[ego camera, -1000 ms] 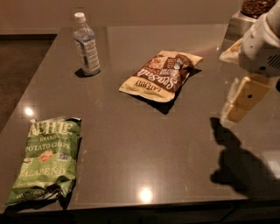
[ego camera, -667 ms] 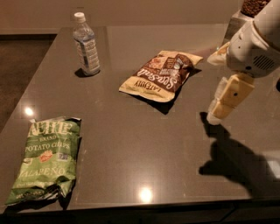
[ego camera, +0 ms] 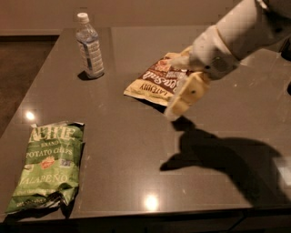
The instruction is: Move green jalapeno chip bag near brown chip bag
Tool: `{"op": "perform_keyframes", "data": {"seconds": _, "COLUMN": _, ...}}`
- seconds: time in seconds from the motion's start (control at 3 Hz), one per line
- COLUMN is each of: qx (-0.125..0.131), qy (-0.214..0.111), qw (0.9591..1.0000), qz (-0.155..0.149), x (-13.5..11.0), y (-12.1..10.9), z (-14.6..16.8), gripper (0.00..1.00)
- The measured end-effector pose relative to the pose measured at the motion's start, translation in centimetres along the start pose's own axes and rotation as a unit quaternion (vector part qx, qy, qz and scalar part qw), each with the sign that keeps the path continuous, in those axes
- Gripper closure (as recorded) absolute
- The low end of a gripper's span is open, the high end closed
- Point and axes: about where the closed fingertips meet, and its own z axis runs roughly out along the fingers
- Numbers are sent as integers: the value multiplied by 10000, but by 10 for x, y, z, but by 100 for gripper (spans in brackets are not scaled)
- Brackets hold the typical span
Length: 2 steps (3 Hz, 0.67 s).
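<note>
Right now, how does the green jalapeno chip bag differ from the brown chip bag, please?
The green jalapeno chip bag is bright green, lying front left on the table; the brown chip bag is brown and cream, mid-table. The gripper partly hides the brown bag, not the green. Both lie flat.

Dark, glossy table (ego camera: 136,150) right in front of me, a lamp glint (ego camera: 151,202) at 6 o'clock, another at 9. Beige wall (ego camera: 145,11) at 12, brown floor (ego camera: 22,59) at 10. The gripper (ego camera: 178,105) hangs near centre, throwing a broad shadow (ego camera: 227,159) toward 4.
</note>
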Motion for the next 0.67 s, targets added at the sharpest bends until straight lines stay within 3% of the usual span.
{"op": "perform_keyframes", "data": {"seconds": 0.33, "qx": -216, "qy": -361, "qw": 9986, "qz": -324, "x": -36, "y": 14, "z": 30, "gripper": 0}}
{"op": "perform_keyframes", "data": {"seconds": 0.67, "qx": -430, "qy": -476, "qw": 9943, "qz": -852, "x": -72, "y": 37, "z": 66, "gripper": 0}}
